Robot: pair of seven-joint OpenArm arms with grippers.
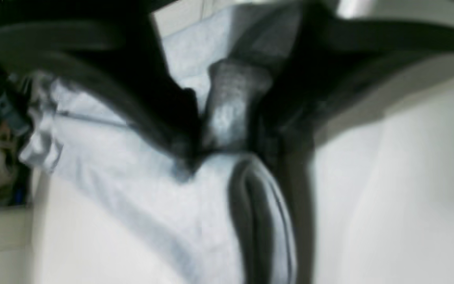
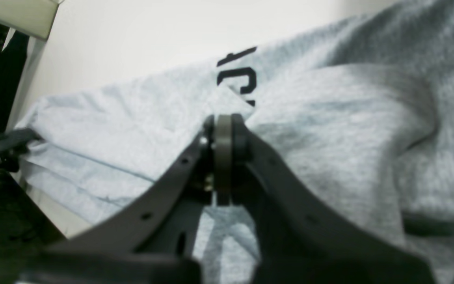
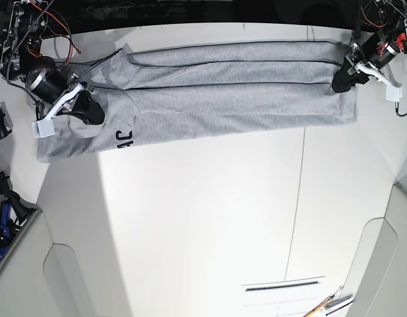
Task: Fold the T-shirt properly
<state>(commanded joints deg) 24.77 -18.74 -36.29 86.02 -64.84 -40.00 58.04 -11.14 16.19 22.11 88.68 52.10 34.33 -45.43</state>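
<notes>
The heather-grey T-shirt (image 3: 223, 99) lies as a long folded band across the far part of the white table (image 3: 203, 218). Black lettering (image 3: 126, 137) shows near its left end and also in the right wrist view (image 2: 242, 79). My right gripper (image 3: 94, 115) is at the shirt's left end, its jaws shut on a raised fold of the T-shirt (image 2: 329, 130) beside the lettering. My left gripper (image 3: 340, 82) is at the right end. In the blurred left wrist view its jaws are shut (image 1: 231, 118) on a bunch of the T-shirt (image 1: 132, 165).
Cables and arm bases sit at the far corners (image 3: 25, 26). Blue-black gear (image 3: 0, 214) hangs off the left edge. A slot (image 3: 276, 286) and small tools (image 3: 328, 305) lie at the table's front edge. A seam (image 3: 297, 198) runs down the table.
</notes>
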